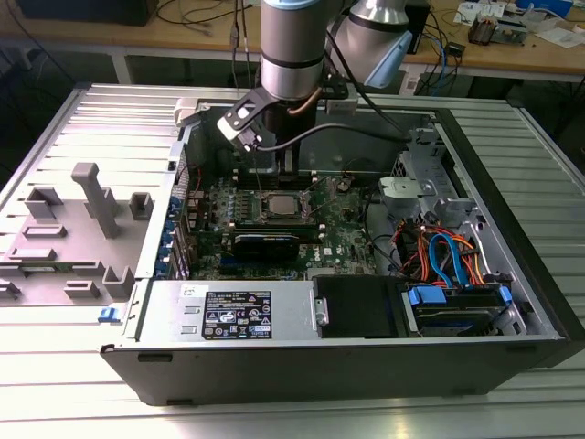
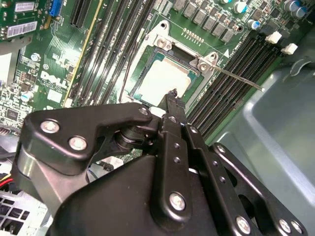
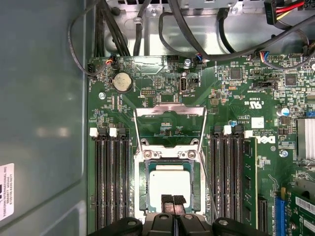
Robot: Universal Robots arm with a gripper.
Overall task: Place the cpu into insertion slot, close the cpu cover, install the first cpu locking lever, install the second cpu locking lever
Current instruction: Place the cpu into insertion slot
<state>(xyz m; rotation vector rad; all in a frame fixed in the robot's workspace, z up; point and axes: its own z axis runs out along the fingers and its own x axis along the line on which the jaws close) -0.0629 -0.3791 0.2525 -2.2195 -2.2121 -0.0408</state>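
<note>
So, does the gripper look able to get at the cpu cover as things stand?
Probably yes: the gripper hangs just above the seated cpu, and the cpu cover stands open at the insertion slot's edge, with no cable or part between them.

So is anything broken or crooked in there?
Nothing looks broken. The cpu lies flat in the insertion slot. One thin locking lever sticks out loose over the memory slots, not clipped down.

The arm [image 1: 291,46] hangs upright — jaws pressed together, pointing down.
</note>
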